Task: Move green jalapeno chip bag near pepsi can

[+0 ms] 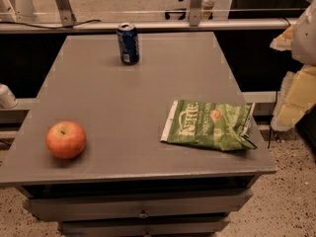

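The green jalapeno chip bag [210, 125] lies flat on the grey table [148, 93], near its front right corner, with its white edge strip to the left. The pepsi can [128, 44] stands upright at the back of the table, left of centre, well apart from the bag. My gripper [296, 90] shows as pale white and yellowish parts at the right edge of the view, off the table's right side, to the right of the bag and above it. It holds nothing that I can see.
A red apple [65, 139] sits near the table's front left corner. A metal rail [148, 26] runs behind the table. Drawers [143, 209] are under the tabletop. The speckled floor [291, 201] shows to the right.
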{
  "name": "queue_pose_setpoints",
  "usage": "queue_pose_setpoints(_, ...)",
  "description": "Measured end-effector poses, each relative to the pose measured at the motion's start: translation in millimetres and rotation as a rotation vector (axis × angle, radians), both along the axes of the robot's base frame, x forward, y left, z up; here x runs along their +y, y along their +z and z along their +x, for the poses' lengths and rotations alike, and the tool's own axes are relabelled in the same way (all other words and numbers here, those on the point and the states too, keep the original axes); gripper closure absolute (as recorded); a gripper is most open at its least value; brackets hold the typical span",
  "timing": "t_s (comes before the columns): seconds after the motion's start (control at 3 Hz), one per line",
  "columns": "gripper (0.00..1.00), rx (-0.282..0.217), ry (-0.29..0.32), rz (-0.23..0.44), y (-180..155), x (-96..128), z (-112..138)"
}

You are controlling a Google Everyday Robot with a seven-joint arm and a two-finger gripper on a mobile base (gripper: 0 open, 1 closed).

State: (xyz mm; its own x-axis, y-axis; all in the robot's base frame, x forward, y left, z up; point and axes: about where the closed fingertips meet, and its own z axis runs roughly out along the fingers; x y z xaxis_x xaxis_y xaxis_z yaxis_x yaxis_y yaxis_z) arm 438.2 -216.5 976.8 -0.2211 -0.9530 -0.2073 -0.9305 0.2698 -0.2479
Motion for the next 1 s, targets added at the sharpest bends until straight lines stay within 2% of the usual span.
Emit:
queue_pose_setpoints(0.67, 0.00, -0.011, -0.015, 0.022, -8, 2, 1)
queue_pose_setpoints(1.0, 0.00, -0.005, -0.039, 0.085, -36, 11, 9)
